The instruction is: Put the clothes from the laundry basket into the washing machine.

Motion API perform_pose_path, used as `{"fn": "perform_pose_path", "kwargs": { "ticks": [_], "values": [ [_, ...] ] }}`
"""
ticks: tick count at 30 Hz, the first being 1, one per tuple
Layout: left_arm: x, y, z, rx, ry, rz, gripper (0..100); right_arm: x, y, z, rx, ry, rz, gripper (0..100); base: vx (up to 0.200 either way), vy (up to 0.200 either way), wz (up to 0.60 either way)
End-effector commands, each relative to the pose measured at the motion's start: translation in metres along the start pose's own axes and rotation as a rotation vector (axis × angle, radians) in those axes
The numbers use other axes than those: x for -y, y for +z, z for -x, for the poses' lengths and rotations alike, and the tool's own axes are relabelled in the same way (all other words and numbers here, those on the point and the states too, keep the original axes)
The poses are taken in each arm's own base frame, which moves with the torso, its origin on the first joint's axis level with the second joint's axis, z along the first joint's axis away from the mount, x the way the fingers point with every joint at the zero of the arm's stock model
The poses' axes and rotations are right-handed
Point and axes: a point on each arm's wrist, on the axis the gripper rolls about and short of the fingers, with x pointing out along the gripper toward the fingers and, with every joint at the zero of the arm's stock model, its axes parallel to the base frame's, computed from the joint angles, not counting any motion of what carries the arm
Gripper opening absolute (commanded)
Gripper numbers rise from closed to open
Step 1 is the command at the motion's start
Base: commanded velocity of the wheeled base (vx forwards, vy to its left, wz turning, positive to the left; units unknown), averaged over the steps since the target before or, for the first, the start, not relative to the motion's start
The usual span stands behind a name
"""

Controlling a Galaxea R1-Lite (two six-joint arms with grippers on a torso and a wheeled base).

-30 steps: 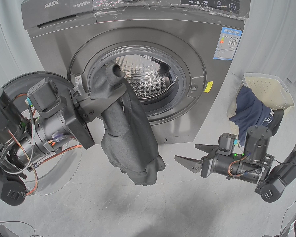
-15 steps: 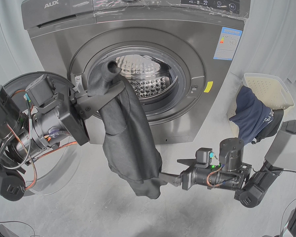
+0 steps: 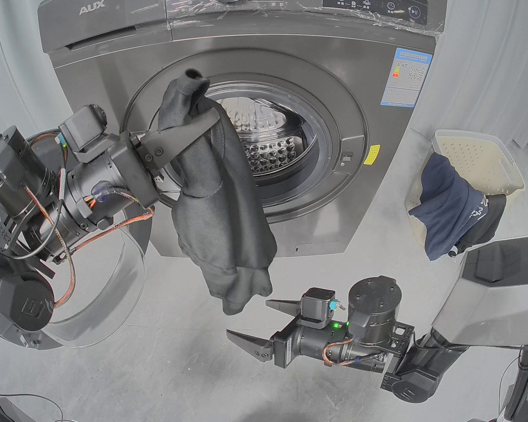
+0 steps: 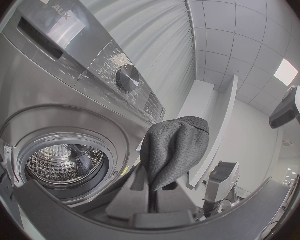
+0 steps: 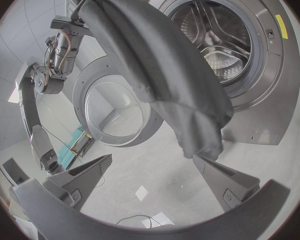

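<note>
You have the dark grey garment (image 3: 223,206) in the air, in front of the left part of the round opening (image 3: 276,147) of the washing machine (image 3: 311,60). It is outside the drum. The left gripper (image 3: 208,118) is closed on the upper part of this garment. A small bunch of the cloth stands up above the fingers, and in the left wrist view this bunch (image 4: 173,150) rises between the two fingers. The rest of the garment hangs down in long folds in front of the machine, and its lower end is above the floor (image 3: 188,370).

Your right gripper (image 3: 248,319) is low, under and a little to the right of the garment's lower end, and its fingers are spread wide apart with nothing between them. In the right wrist view the hanging garment (image 5: 163,70) ends just beside one finger of this gripper (image 5: 150,157); I cannot tell if they touch.

The door (image 3: 100,288) of the machine is swung open to the left, behind the left arm. On the right of the machine, on the floor, is the laundry basket (image 3: 481,159). A navy blue garment (image 3: 446,206) hangs over its front rim, with a black piece (image 3: 493,212) beside it.
</note>
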Motion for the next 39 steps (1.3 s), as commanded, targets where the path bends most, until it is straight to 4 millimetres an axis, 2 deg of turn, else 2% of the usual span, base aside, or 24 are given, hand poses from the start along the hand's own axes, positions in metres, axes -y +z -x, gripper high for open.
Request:
{"fn": "perform_pose_path", "kwargs": {
  "ticks": [1,4,6,9,10,12,15,20,23,28,30,33,36,39],
  "values": [
    [0.001,0.006,0.002,0.012,-0.006,0.009,0,0.006,-0.015,-0.011,-0.016,-0.014,-0.007,100,0.000,0.000,0.00],
    [0.004,0.009,0.004,0.011,-0.010,0.011,0,0.010,-0.013,-0.003,-0.010,-0.027,-0.008,100,0.000,0.000,0.00],
    [0.002,0.008,0.002,0.006,-0.006,0.014,0,0.019,-0.001,0.014,0.037,-0.055,-0.003,100,0.000,0.000,0.00],
    [0.001,0.007,0.002,0.003,-0.007,0.014,0,0.025,0.007,0.026,0.058,-0.081,-0.005,100,0.000,0.000,0.00],
    [0.001,0.005,0.001,-0.005,-0.014,0.016,0,0.033,0.016,0.036,0.080,-0.115,-0.008,100,0.000,0.000,0.00],
    [0.000,0.004,0.001,-0.009,-0.018,0.020,0,0.039,0.021,0.039,0.093,-0.134,-0.009,100,0.000,0.000,0.00],
    [0.000,0.006,-0.001,-0.006,-0.031,0.015,0,0.070,0.038,0.044,0.153,-0.224,-0.008,100,0.000,0.000,0.00],
    [0.003,0.009,-0.003,0.004,-0.045,0.008,0,0.098,0.050,0.039,0.166,-0.306,-0.016,100,0.000,0.000,0.00],
    [0.006,0.012,-0.004,0.012,-0.059,0.006,0,0.116,0.046,0.028,0.137,-0.345,-0.032,100,0.000,0.000,0.00],
    [0.022,0.017,-0.005,0.025,-0.111,0.033,0,0.133,0.028,-0.006,0.079,-0.386,-0.049,100,0.000,0.000,0.00],
    [0.027,0.020,-0.003,0.025,-0.137,0.054,0,0.130,0.024,-0.020,0.071,-0.363,-0.044,100,0.000,0.000,0.00],
    [0.032,0.025,0.003,0.020,-0.163,0.092,0,0.114,0.017,-0.037,0.052,-0.308,-0.037,100,0.000,0.000,0.00],
    [0.031,0.028,0.007,0.014,-0.164,0.115,0,0.094,0.011,-0.044,0.036,-0.247,-0.032,100,0.000,0.000,0.00],
    [0.018,0.032,0.015,0.004,-0.129,0.094,0,0.075,0.009,-0.046,0.027,-0.182,-0.028,100,0.000,0.000,0.00]
  ]
}}
